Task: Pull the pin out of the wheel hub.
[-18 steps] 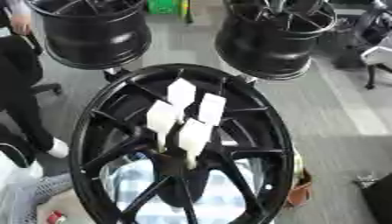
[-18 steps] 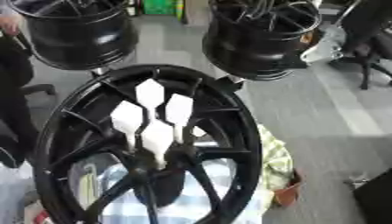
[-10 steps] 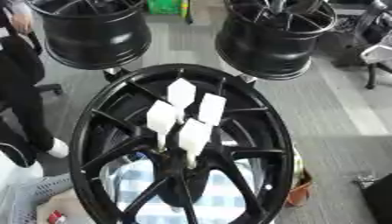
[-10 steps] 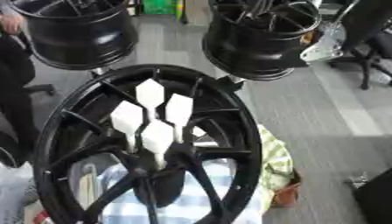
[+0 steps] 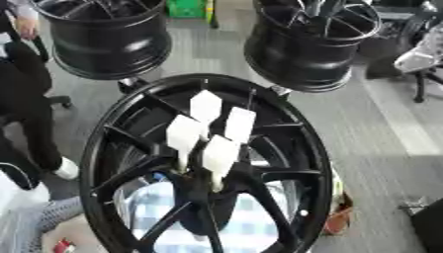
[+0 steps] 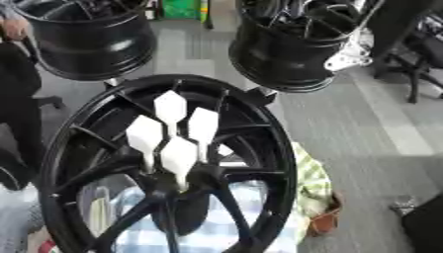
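A large black spoked wheel hub (image 5: 317,148) stands tilted toward me in the middle of both eye views. Several white pins with chunky, cube-shaped heads stick out of its centre in a tight cluster; the nearest pin (image 5: 219,156) is lowest, another pin (image 5: 206,105) is highest, and one pin (image 5: 183,134) stands to the left. Their thin shafts run down into the dark centre of the hub (image 6: 177,190). My right hand shows at the upper right in both views.
Two more black wheels stand behind, one at back left (image 5: 108,42) and one at back right (image 5: 311,47). A checked cloth (image 5: 251,230) lies under the hub. A person in black (image 5: 22,104) is at the left edge, and a chair (image 5: 424,57) at the right.
The hub and its pins stand as before. The view has shifted slightly, and my right hand has moved left.
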Controlling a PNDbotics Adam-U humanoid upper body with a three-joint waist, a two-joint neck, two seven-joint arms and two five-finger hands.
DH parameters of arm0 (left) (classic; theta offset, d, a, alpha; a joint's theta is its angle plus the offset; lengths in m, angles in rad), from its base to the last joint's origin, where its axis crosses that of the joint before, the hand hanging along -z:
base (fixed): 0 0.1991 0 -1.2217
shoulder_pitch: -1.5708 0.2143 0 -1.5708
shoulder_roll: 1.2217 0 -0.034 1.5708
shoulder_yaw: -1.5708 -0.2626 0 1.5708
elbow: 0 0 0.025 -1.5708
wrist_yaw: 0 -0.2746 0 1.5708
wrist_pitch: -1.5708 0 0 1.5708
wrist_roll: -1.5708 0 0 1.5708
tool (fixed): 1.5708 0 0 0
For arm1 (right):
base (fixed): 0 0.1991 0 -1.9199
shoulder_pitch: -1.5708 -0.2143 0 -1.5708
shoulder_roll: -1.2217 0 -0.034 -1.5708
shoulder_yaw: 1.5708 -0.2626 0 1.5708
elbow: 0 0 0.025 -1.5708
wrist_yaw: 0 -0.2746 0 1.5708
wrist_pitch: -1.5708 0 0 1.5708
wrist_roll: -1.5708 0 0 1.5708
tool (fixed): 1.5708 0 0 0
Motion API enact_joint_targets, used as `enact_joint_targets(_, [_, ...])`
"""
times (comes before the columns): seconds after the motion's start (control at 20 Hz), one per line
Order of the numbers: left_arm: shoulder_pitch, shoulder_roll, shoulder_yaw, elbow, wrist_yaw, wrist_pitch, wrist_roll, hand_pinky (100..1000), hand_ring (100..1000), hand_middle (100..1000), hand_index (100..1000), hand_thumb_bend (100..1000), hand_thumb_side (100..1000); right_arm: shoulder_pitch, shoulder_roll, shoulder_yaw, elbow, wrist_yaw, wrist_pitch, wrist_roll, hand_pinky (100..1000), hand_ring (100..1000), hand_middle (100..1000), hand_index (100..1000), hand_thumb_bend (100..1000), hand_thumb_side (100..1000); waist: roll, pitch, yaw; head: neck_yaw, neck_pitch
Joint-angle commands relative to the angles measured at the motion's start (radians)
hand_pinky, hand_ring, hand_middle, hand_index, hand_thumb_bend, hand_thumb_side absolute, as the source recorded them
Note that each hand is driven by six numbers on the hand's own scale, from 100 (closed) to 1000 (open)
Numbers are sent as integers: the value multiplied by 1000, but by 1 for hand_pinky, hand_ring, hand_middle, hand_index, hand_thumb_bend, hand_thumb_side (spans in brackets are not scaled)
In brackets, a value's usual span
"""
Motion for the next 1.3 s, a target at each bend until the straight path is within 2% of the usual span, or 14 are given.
enact_joint_targets(0.05, [-11, 19, 0, -17, 2, 2, -5, 746, 840, 736, 859, 316, 615, -67, 42, 50, 33, 23, -11, 36, 867, 766, 703, 792, 505, 186, 5, -15, 1, -5, -14])
enact_joint_targets(0.35, [-9, 18, -1, -17, 4, 3, -8, 745, 840, 736, 859, 313, 617, -196, 151, 166, 108, 39, -11, 55, 864, 772, 710, 798, 535, 180, 5, -16, 1, -6, -13])
enact_joint_targets(0.6, [-10, 16, -5, -17, 6, 4, -12, 745, 840, 737, 859, 311, 619, -239, 198, 233, 114, 60, 17, 55, 857, 773, 711, 798, 555, 177, 3, -13, 2, -1, -16])
enact_joint_targets(0.95, [-8, 14, -7, -17, 6, 6, -15, 744, 841, 737, 859, 306, 624, -257, 233, 269, 150, 78, 66, 55, 850, 771, 710, 799, 566, 181, 4, -9, 1, 5, -20])
enact_joint_targets(1.3, [-7, 9, -10, -17, 6, 8, -19, 743, 842, 737, 859, 301, 628, -247, 242, 302, 179, 112, 43, 55, 852, 774, 712, 799, 562, 171, 2, -2, 1, 12, -19])
